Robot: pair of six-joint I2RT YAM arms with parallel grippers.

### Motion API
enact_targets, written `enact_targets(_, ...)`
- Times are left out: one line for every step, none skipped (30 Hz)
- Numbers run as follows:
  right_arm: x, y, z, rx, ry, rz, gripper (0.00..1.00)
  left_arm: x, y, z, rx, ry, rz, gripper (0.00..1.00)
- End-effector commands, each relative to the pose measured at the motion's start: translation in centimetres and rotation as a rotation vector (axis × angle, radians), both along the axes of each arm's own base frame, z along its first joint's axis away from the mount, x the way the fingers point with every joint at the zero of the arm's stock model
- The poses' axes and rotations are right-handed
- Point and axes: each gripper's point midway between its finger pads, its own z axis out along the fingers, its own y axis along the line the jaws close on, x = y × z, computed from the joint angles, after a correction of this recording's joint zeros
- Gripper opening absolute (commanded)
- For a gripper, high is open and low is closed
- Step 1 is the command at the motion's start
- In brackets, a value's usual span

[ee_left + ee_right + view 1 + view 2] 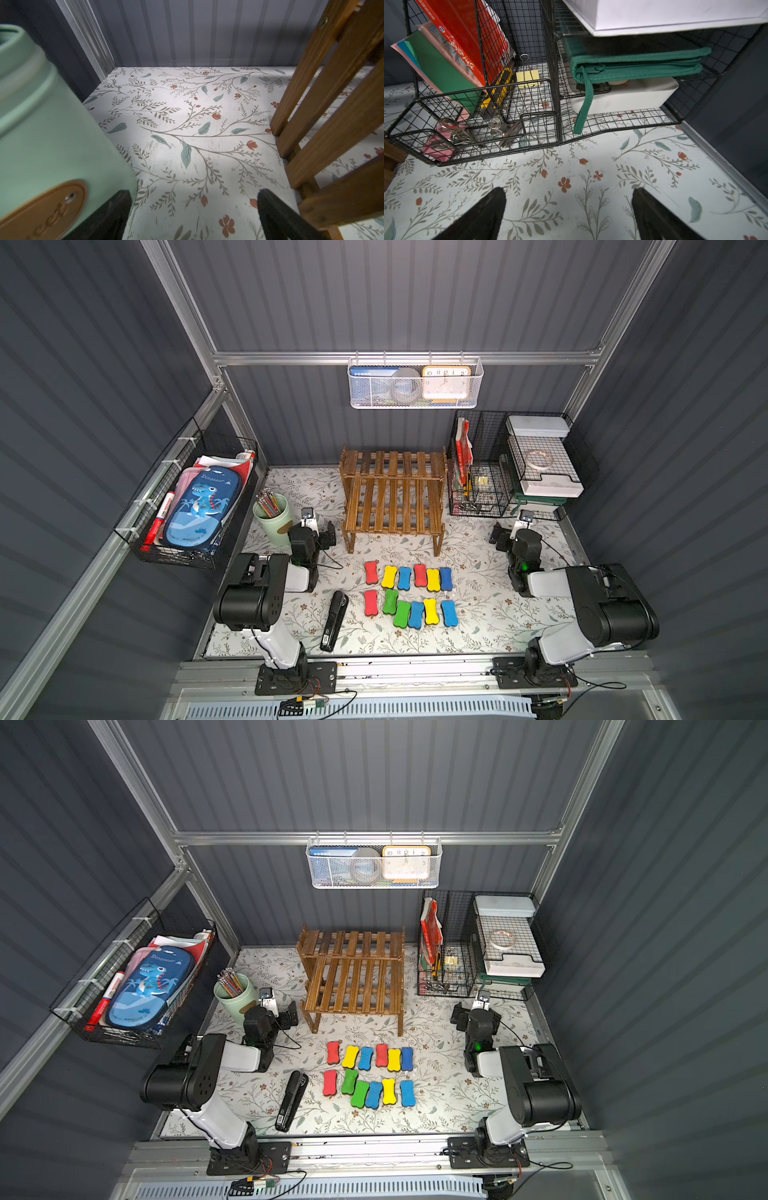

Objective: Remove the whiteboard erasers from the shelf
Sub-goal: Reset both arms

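Twelve erasers [432, 579] on surface [490, 626], two rows, 6 o'clock from shelf [392, 497]; left claw [193, 192] released, 9 o'clock of shelf; right claw [569, 189] released, 3 o'clock.

The floral tabletop [498, 614] bears the shelf [392, 497], whiteboard erasers [404, 577], stapler [334, 620], pencil cup [272, 526] and wire organiser [482, 497]

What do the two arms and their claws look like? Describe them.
Left arm and right arm: chunky black joints, white link shells, thin black cables, a small green light near the right wrist. Left claw and right claw: two tapered matte-black fingers each.
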Motion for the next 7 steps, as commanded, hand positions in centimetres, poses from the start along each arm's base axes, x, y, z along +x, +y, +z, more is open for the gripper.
enact_targets(0.22, -0.40, 0.40, 0.008, -0.019, -0.024, 0.99, 0.36, -0.18, 0.44, 0.000, -0.009, -0.002, 0.99)
enact_targets(0.29, -0.45, 0.34, 0.007, -0.018, -0.025, 0.99, 0.34, -0.19, 0.36, 0.000, -0.006, -0.002, 0.99)
enact_targets(0.24, -0.46, 0.32, 0.009, -0.023, -0.025, 0.99, 0.37, -0.20, 0.41, -0.001, -0.008, -0.003, 0.99)
enact_targets(0.26, -0.46, 0.45, 0.008, -0.031, -0.024, 0.99, 0.37, -0.20, 0.41, 0.000, -0.008, -0.003, 0.99)
enact_targets(0.22, -0.49, 0.47, 0.006, -0.033, -0.025, 0.99, 0.35, -0.20, 0.44, 0.000, -0.009, -0.003, 0.99)
enact_targets(0.19, -0.51, 0.48, 0.004, -0.035, -0.025, 0.99, 0.39, -0.20, 0.45, 0.000, -0.009, -0.002, 0.99)
enact_targets(0.15, -0.48, 0.56, 0.004, -0.038, -0.023, 0.99, 0.34, -0.20, 0.38, 0.000, -0.007, -0.003, 0.99)
